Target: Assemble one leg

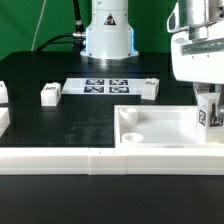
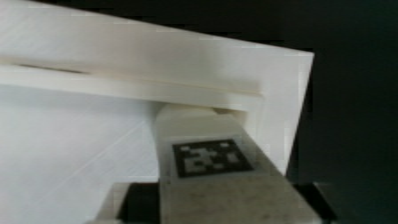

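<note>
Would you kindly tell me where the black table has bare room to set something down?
Bare: black table between marker board and white front rail. Crowded: large white square tray, where the gripper holds a small white tagged leg.

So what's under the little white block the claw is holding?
Under the leg in the claw is the big white tray piece. The wrist view shows its flat top and rim. Whatever is directly beneath the leg's end is covered, so I can't see any hole there.
</note>
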